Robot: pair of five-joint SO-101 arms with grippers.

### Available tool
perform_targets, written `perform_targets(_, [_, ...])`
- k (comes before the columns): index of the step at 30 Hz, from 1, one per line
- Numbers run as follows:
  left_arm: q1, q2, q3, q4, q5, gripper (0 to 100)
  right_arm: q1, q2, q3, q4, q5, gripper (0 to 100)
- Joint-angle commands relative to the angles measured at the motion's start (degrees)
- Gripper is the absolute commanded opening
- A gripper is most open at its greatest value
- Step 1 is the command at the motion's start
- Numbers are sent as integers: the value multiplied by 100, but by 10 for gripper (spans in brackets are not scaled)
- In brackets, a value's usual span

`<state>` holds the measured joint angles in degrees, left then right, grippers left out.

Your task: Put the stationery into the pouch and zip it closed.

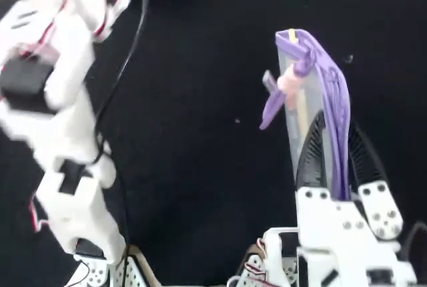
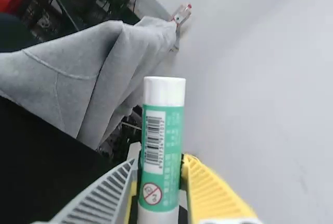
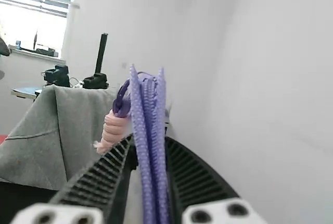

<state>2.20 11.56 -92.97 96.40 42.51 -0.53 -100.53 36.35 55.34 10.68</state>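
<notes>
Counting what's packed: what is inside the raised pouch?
Through the clear pouch a pale stick-like shape shows; the right hand covers its lower part. The glue stick is outside, in the left hand.

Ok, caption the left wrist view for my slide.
Left gripper holding a green-and-white glue stick, grey cloth behind.

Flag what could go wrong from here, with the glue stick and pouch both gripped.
The right gripper pinches the zipper edges of the pouch together, so the mouth may be too narrow for the glue stick. The left gripper holds the stick low, most of it standing free; it could tilt on contact.
</notes>
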Motion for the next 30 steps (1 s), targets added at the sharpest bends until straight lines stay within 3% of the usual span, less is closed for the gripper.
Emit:
perform_targets(1, [-48, -765, -233, 290, -9, 51, -246, -119, -48, 0, 79, 11])
perform_targets(9, [13, -1134, -233, 440, 35, 50, -809, -365, -48, 79, 79, 11])
perform_targets(17, [1007, -1116, -84, 457, 475, 28, -1266, -752, 189, 158, 79, 11])
perform_targets(26, [1138, -1196, 382, 457, 387, 30, -1644, -760, 215, 149, 97, 11])
perform_targets(30, [1675, -1134, 409, 457, 18, 30, -1644, -752, 233, 158, 79, 11])
